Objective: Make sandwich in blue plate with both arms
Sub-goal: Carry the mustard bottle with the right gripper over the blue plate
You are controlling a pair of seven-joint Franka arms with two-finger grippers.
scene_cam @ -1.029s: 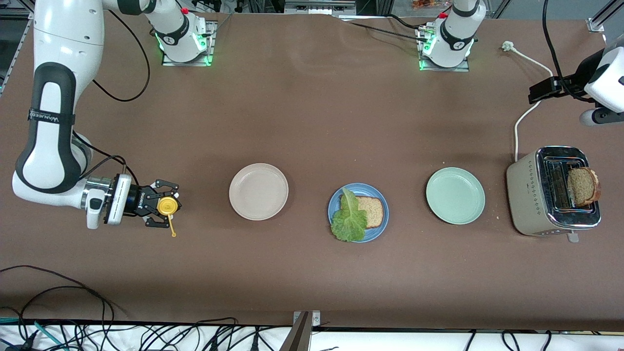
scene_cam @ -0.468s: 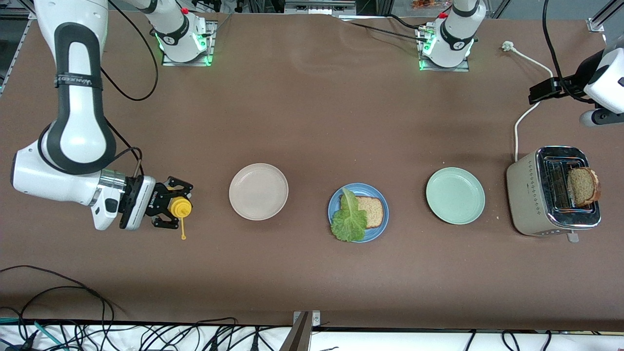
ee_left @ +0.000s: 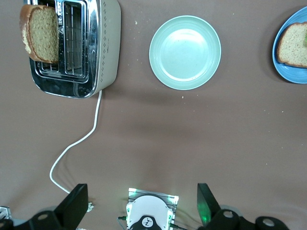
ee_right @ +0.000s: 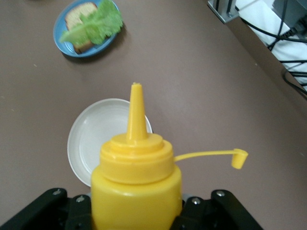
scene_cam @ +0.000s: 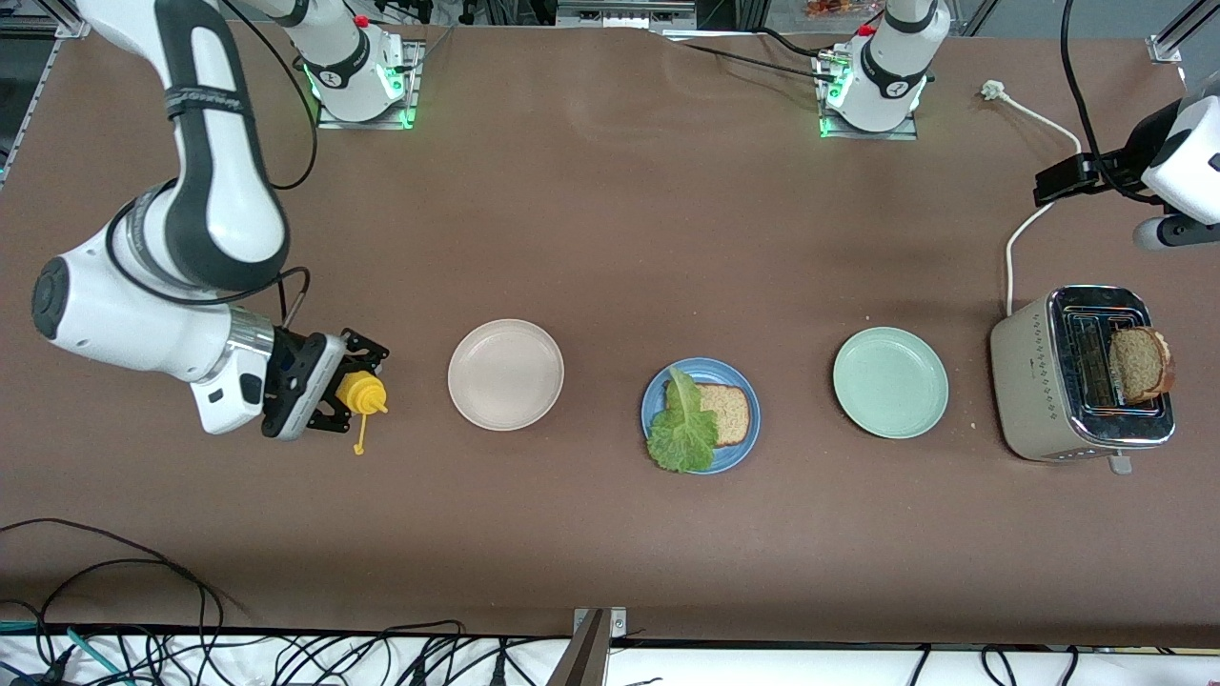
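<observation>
- I see the right gripper clamped on the yellow squeeze bottle, held up over the table toward the right arm's end, beside the beige plate.
- The bottle is tipped, nozzle pointing toward the beige plate; its cap hangs loose on a thin tether.
- The left gripper waits above the table's left-arm end, near the toaster; its fingers stand wide apart with nothing between them.
- The blue plate sits mid-table between the beige plate and the mint-green plate.
- On the blue plate lies one bread slice, with a lettuce leaf covering part of it and overhanging the rim nearest the front camera.
- A second bread slice stands upright in a toaster slot.
</observation>
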